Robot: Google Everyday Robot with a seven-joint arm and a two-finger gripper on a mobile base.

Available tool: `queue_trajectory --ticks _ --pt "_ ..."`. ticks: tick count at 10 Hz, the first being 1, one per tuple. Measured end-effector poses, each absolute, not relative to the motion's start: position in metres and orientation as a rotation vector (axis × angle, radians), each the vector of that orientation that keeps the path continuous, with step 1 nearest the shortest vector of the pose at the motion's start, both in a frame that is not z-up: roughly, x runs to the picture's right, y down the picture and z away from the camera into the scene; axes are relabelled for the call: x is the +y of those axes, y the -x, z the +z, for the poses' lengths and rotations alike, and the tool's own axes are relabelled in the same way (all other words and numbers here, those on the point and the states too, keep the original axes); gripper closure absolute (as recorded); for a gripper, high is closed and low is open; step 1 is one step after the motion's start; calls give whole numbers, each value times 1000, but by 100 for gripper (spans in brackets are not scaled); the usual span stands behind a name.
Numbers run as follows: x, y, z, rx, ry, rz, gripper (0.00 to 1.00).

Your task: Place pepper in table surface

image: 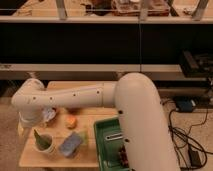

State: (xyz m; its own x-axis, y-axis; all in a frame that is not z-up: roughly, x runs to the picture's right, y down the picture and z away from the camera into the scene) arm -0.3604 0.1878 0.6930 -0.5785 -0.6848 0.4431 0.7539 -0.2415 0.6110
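**One pepper standing in one cup, arm bent low over the worktop's left end**

A single white arm (75,96) reaches leftward over the worktop (31,158), a light tan wooden top. Its thick upper link fills the right half of the view. The arm bends at a rounded joint over the left edge and turns downward there. The end effector (47,115) appears as a pale, partly shadowed shape tucked under that bend. It sits near the back left of the worktop, above the cup and left of the orange fruit. The arm hides most of it, so I cannot tell whether it is wide, narrow or holding anything.

There is one pepper (38,135), dark green and slender. It stands tilted with its point up and to the left, and its lower end is inside the one pale cup (46,146) at the front left. It is not lying on the bare wood.

One small orange fruit (71,121) sits behind and to the right of the cup, apart from it. One blue-grey block (71,144), soft-edged like a sponge, lies just right of the cup.

One green tray (102,145) takes up the right end of the worktop, partly behind the arm. It holds one pale bar and some dark items too blurred to count.

Dark cables (186,134) trail across the floor on the right.
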Motion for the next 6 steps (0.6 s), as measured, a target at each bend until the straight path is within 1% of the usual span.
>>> queue_trajectory --ticks 1,2,4,6 --pt "188 359 694 -1019 116 -1939 46" --pt "189 360 693 -1021 118 -1944 55" --pt "190 360 693 -1023 119 -1951 68" --pt "191 359 694 -1024 124 -1951 69"
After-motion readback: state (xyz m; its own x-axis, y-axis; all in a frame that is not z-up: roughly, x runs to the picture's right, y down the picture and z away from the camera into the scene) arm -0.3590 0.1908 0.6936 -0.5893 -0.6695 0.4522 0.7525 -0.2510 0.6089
